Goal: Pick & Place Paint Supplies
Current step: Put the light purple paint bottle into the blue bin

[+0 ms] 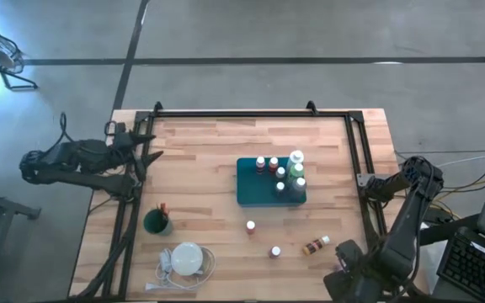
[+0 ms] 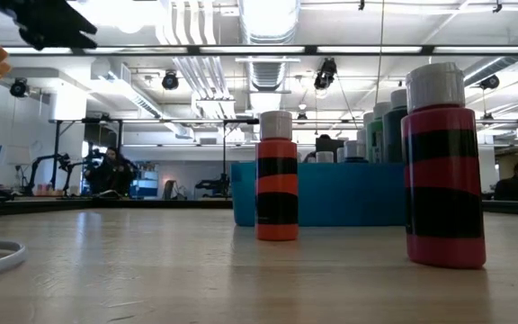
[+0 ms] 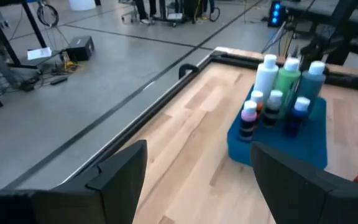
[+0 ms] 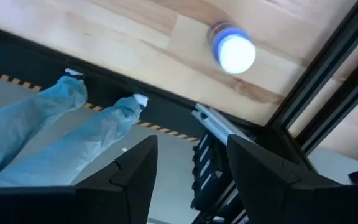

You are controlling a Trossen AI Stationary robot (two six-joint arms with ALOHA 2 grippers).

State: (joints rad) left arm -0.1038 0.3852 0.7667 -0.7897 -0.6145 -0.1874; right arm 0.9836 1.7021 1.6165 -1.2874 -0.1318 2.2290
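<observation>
Step in hand: approach to a loose paint bottle.
Right pincer (image 4: 185,168), jaws apart and empty, hangs off the surface (image 1: 209,168) edge; nearest bottle (image 4: 232,48) lies ahead. Next: reach, straddle, close. Left pincer (image 3: 191,180) waits apart.

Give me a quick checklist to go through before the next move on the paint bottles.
1. Left end effector empty, fingers apart, at the table's left edge: ok.
2. Right end effector empty, fingers apart, at the near right corner: ok.
3. Teal tray has bare room on its left part; bottles crowd its right: ok.
4. Loose bottles still out on the table: three upright, one brown lying down: not ok.
5. Brushes standing in the green cup: ok.
6. A person's legs show beyond the table edge; clearance: cannot tell.
</observation>
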